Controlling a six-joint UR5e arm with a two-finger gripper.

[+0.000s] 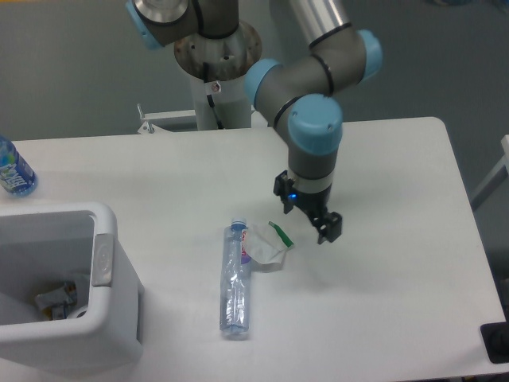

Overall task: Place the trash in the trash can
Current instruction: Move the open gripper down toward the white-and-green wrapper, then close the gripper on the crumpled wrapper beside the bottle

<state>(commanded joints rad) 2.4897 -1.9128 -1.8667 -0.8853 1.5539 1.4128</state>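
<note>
A long flattened clear bottle (236, 278) with a blue cap lies on the white table, its cap toward the back. Right beside its upper end lies a small crumpled white wrapper (269, 244) with a green edge. Both are the trash. My gripper (307, 213) hangs open just to the right of the wrapper, a little above the table, with nothing between its fingers. The trash can (103, 263), a large white bin with a thick rounded rim, stands at the front left; some scraps lie inside it.
An uncrushed bottle with a blue label (13, 169) stands at the far left edge of the table. The arm's base column (216, 72) rises behind the table's back edge. A dark object (496, 342) sits off the table's front right corner.
</note>
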